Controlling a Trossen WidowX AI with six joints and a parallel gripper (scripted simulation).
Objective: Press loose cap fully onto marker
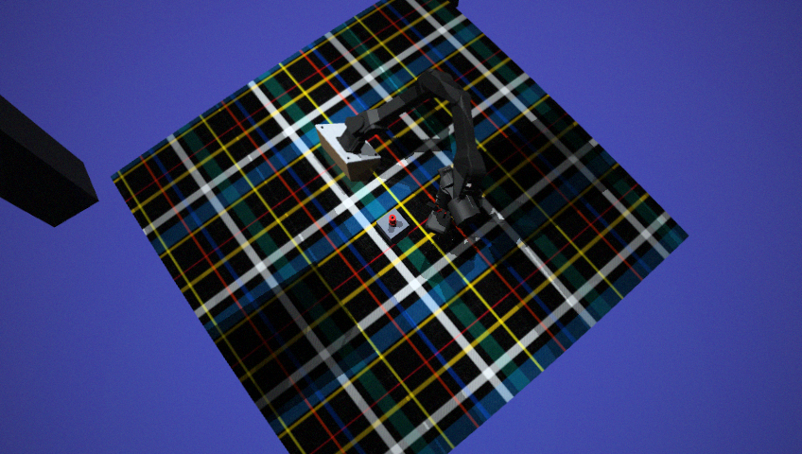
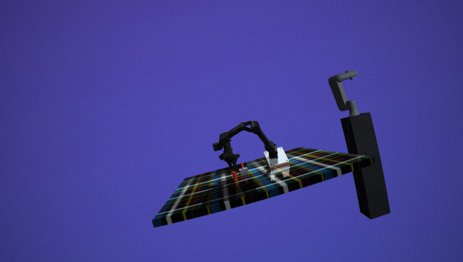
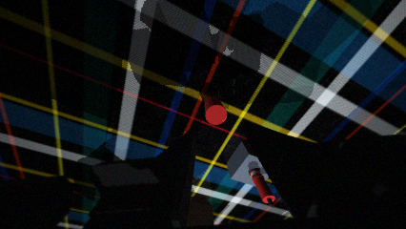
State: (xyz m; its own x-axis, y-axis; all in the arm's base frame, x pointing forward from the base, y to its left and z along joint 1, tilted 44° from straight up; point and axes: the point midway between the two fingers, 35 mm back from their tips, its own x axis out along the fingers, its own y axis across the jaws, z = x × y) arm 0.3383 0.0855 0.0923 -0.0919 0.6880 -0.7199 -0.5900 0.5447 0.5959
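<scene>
My gripper hangs above the table, fingers spread and nothing between them. The red cap stands upright and loose on the table just ahead of the fingertips in my wrist view; from the top the arm hides it. To its lower right in the wrist view is the holder block, with the uncapped marker upright in it. My worry is the descent: come down off-centre and I expect a fingertip to knock the cap over. The marker is near enough that a low sideways swing might clip it, and a tilted grip would probably jam the cap later.
</scene>
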